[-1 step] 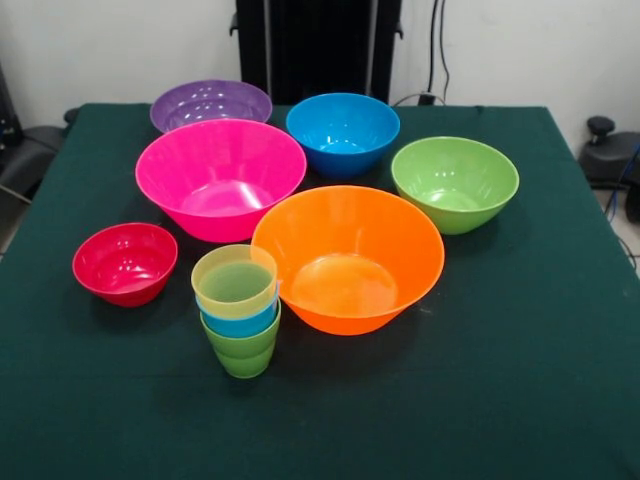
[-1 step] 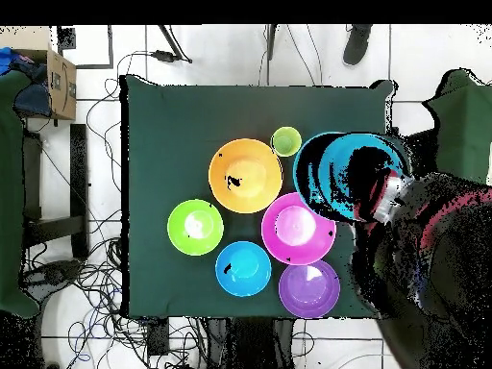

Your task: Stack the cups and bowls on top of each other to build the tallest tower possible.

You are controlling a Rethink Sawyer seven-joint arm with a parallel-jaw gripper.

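- The tower [image 1: 238, 310], a short column of three nested plastic tumblers, stands near the front of the green-clothed tabletop [image 1: 520, 400], just left of the large glossy orange plastic bowl [image 1: 348, 258] and apparently touching its rim.
- Within it, the stepped green cup [image 1: 243, 350] is lowest, the smooth sky-blue cup [image 1: 238, 322] sits in it, and the ridged translucent yellow cup [image 1: 235, 281] is on top.
- The small red bowl [image 1: 125, 263] lies to the left of the tower, apart from it.
- The large pink bowl [image 1: 220, 178] sits behind, touching the orange one; the medium purple bowl [image 1: 210, 104], blue bowl [image 1: 342, 132] and green bowl [image 1: 455, 182] stand farther back.
- In the overhead view a teal round shape [image 2: 357, 175], partly broken up, shows at the tabletop's edge, seemingly up above the tabletop.
- The claw cannot be made out clearly in either view, so its state cannot be told.
- Judged progress: the cups are stacked; every visible bowl is single and open side up, so the bowl part of the tower is not yet begun.
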